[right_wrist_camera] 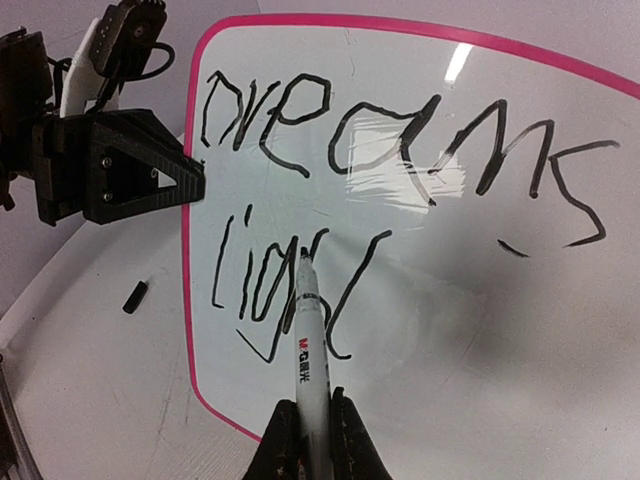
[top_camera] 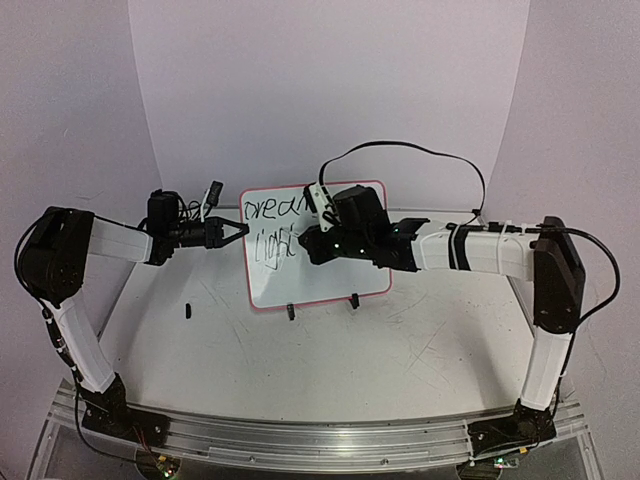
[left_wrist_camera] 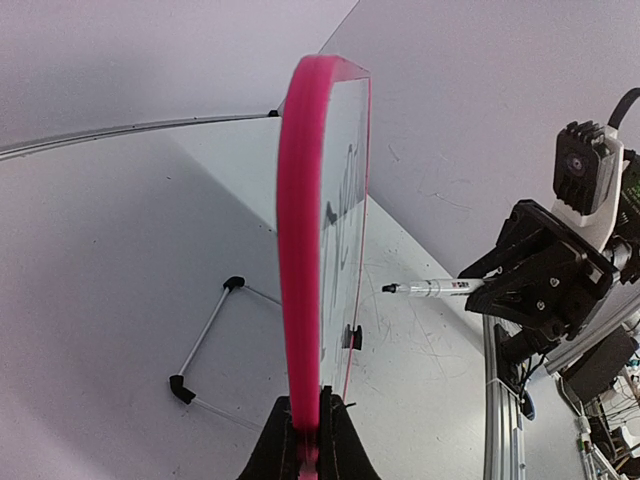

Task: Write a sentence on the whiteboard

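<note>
While the small white board with its pink rounded frame [top_camera: 330, 275] stands upright on black clip feet [top_camera: 291, 312], my left gripper [left_wrist_camera: 308, 420] clamps its side edge. Black handwritten words [right_wrist_camera: 390, 200], "dreams" over "ligh", sit just ahead of my right gripper [right_wrist_camera: 310, 420], which pinches a white marker pen [right_wrist_camera: 310, 370], tip close to the second line, above the scuffed white table [top_camera: 330, 370].

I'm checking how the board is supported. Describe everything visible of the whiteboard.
The whiteboard is small, rectangular, glossy white with a rounded pink frame. It stands nearly upright on the table on two black clip feet. The left end effector clamps one side edge. Black writing reads "dreams", with an unfinished second line beneath, where the marker in the right end effector points.
</note>
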Controlling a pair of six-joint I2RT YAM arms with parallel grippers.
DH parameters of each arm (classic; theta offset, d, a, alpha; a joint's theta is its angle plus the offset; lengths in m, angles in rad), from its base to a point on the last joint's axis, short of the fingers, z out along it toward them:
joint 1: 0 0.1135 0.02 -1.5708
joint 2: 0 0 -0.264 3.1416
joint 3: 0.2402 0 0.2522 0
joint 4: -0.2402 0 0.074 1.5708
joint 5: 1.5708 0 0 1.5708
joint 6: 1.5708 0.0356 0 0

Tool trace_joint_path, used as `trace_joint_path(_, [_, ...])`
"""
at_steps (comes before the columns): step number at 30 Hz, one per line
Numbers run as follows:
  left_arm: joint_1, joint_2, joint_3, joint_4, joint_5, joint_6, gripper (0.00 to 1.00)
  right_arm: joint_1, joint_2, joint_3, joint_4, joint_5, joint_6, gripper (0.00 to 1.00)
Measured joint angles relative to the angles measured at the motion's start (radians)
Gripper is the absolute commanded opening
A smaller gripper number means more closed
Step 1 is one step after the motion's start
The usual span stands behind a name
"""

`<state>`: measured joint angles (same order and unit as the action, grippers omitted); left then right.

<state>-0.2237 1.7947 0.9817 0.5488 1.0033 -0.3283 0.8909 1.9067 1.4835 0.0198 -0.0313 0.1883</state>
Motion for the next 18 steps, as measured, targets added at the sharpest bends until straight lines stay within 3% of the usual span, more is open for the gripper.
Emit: trace_joint_path(18, [0.000,0.000,0.000,0.000,-0.001,0.004,0.00,0.001,0.040,0.009,-0.005,0.070,0.005,0.00])
